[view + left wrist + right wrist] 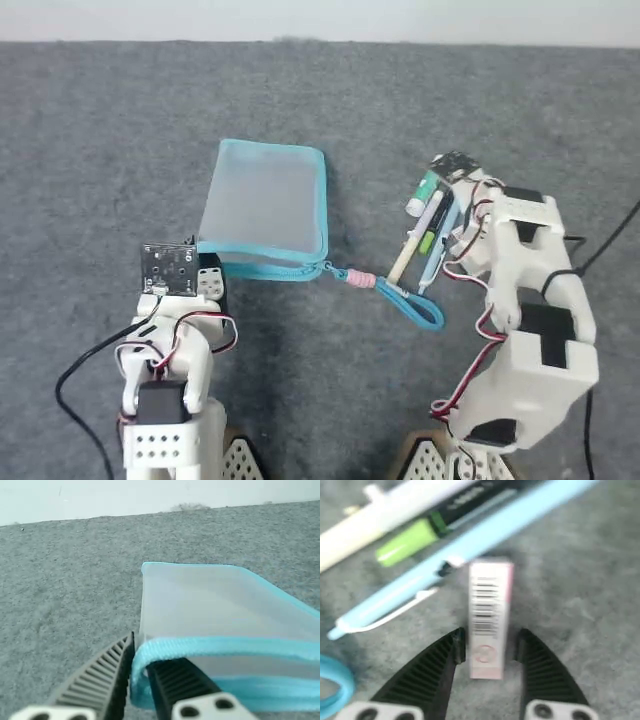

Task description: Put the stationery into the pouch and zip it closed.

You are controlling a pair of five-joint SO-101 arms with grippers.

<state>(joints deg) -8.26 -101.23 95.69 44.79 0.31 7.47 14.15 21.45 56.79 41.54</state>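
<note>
Grey felt-like desk (pixel 100 120) under everything. Flat near the middle, translucent white pouch with turquoise zip edging (pixel 265 205) (pixel 215 610), zip side turned toward the arms. Trailing from the zip's end across the desk, pink bead link (pixel 360 279) and then turquoise strap loop (pixel 420 305) (pixel 335 685). At the pouch's near corner on the left arm's side, left gripper (pixel 210 272) (pixel 140 660), ribbed black fingers (pixel 107 672) clenched on the turquoise edging, one to each side of it, edging lifted a little between them. Stationery outside the pouch, apart from it, just beyond the strap loop on the right arm's side, in a loose bunch lying roughly parallel: green-capped white tube (pixel 424 190) farthest from the arms, cream-white pen (pixel 405 262) (pixel 395 515), black highlighter with a green cap (pixel 428 240) (pixel 407 547), light blue pen with a clip (pixel 437 255) (pixel 470 550), packed side by side. Up against the blue pen at one end, small pink-and-white rectangular box with a barcode (pixel 489 620), flat on the desk. Down over that box, right gripper (pixel 490 640), fingers (pixel 445 660) closing in on but not yet touching its two long sides, tips about halfway along it. White right arm (pixel 525 300) bent over the desk's right side, wiring looped along it.
</note>
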